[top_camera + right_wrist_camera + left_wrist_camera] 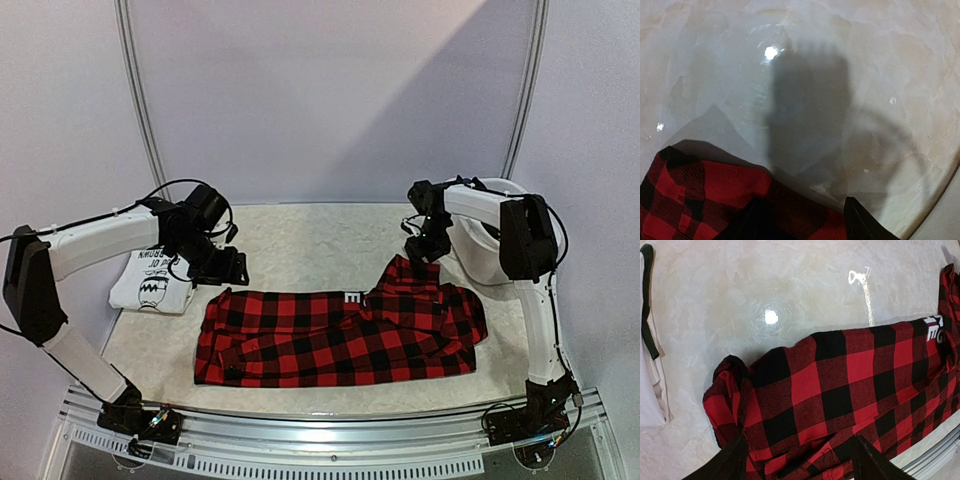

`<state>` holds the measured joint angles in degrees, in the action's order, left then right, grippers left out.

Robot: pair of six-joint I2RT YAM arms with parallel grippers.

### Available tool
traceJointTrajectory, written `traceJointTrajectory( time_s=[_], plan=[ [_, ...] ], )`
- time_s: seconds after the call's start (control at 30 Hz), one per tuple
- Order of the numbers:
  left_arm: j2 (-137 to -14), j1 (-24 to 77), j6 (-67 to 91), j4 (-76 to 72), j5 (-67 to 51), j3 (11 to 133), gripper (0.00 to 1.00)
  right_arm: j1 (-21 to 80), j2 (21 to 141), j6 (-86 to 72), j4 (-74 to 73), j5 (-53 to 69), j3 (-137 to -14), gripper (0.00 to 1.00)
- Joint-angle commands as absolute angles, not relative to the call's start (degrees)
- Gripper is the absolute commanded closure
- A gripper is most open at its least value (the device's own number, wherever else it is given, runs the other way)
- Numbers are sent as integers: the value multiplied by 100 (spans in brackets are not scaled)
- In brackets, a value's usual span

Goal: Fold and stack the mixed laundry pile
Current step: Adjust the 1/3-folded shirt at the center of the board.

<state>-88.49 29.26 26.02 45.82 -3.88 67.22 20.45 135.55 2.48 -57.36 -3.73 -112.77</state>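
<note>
A red-black plaid garment with white lettering lies spread across the middle of the table. A folded white T-shirt with black print sits at the left. My left gripper is open just above the plaid's left end. In the left wrist view the plaid fills the space between its fingers. My right gripper is open over the plaid's raised far right corner. The right wrist view shows the plaid's edge between its fingers. No other garments lie on the table.
A white plastic tub stands at the right, just behind the right arm. The T-shirt's edge shows at the left of the left wrist view. A metal rail runs along the table's front edge.
</note>
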Motion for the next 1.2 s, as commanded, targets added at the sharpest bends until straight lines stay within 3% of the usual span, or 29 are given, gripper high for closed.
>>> traceJointTrajectory(
  time_s=[0.0,0.23,0.37,0.67,0.9,1.07,1.17],
  plan=[
    [-8644,2983,2779,4728,-253,6631,29,1995,13796,430,-5651,-280,-11279,51],
    [-8422,3036,2983,4647,-196,6353,29,2000,13736,415,-5550,-65,-11042,86],
    [-8230,3058,3080,4614,-144,6188,29,1998,13499,405,-5564,-64,-11117,97],
    [-7630,3076,3157,4561,-75,5842,28,2001,12703,337,-5937,-657,-11722,100],
    [-7459,3076,3027,4492,-18,5721,21,2005,12055,251,-6333,-1343,-11943,100],
    [-7248,3076,2932,4514,-18,5684,1,2025,11625,76,-6640,-1533,-12059,100],
    [-7128,3067,2881,4551,-19,5654,0,2100,11366,27,-6840,-1674,-12195,100]
  ],
)
